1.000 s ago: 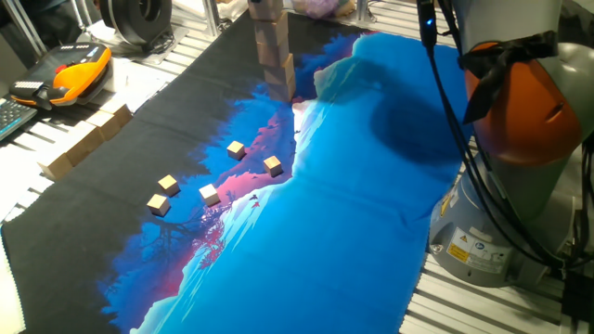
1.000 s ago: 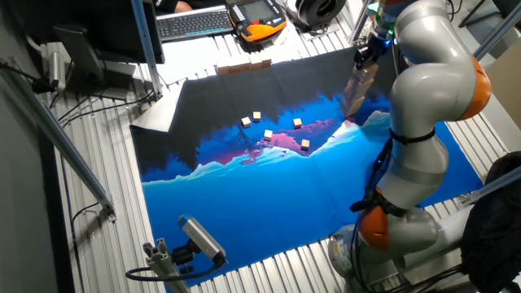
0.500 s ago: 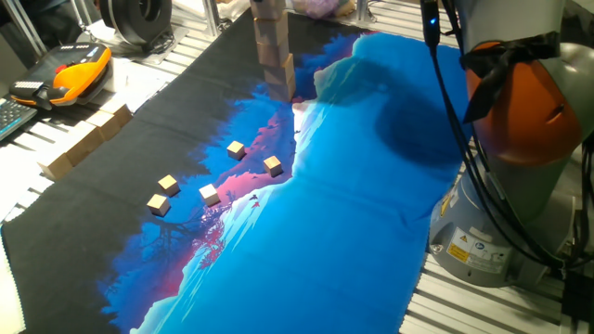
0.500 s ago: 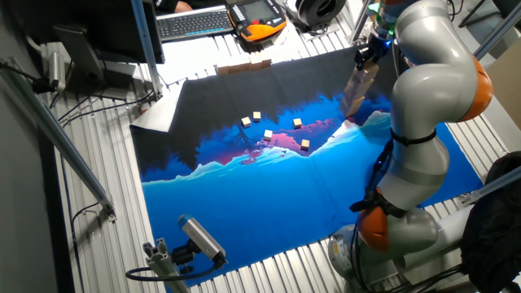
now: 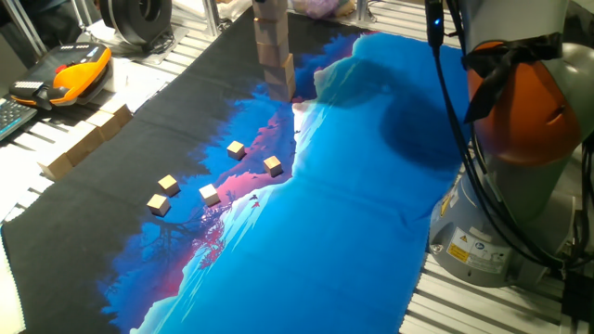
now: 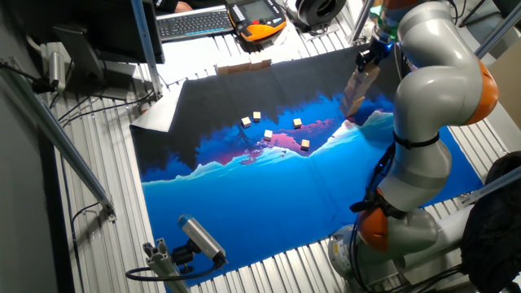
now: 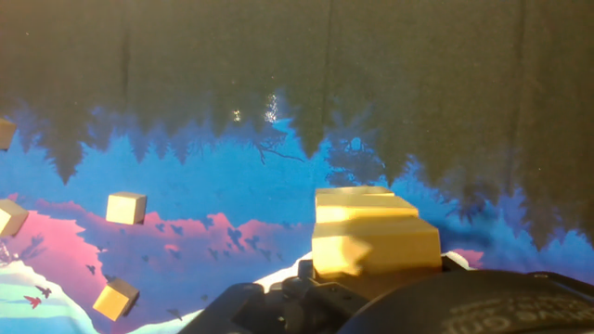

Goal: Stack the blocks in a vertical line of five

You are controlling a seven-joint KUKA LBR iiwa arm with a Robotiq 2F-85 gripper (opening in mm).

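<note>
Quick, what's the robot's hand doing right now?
The hand is at the top of the stack of blocks; whether it is open or closed on the top block cannot be told.

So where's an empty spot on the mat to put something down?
The wide blue part of the mat, between the small cubes and the robot's base, is bare. So is the black stretch between the wooden bars and the cubes. It's crowded around the stack of blocks and the gripper.

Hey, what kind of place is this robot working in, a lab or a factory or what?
Most likely a robotics research lab. The arm stands at a slatted aluminium bench covered by a printed cloth, with a teach pendant and keyboard beside it, and a camera aimed at the tabletop.
</note>
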